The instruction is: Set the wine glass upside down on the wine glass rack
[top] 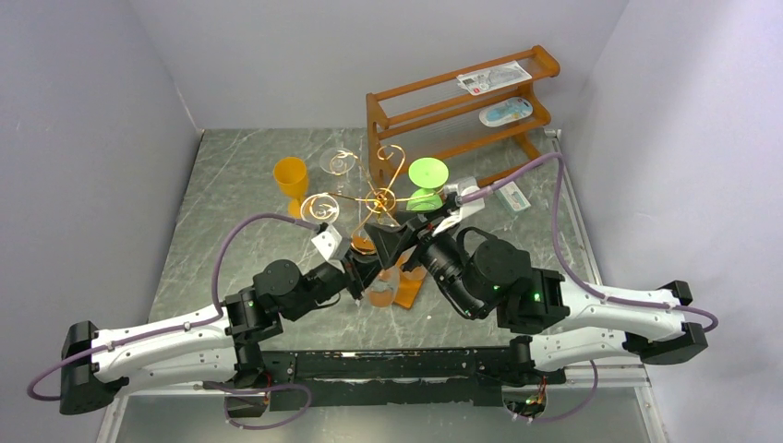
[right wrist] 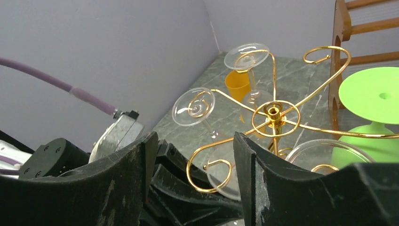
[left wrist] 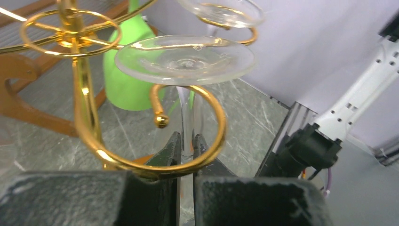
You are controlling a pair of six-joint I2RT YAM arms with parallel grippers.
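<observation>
A clear wine glass hangs upside down, and my left gripper is shut on its stem. Its round foot sits just over a curled gold arm of the wine glass rack, and the stem passes down through that loop. The rack stands between both arms on its orange-brown wooden base. My right gripper is open beside the rack with nothing held between its fingers; through the gap I see the same curled arm and the glass foot.
Three more clear glasses and a green one hang on other arms of the rack. An orange cup stands at the back left. A brown three-tier shelf with packets stands at the back right.
</observation>
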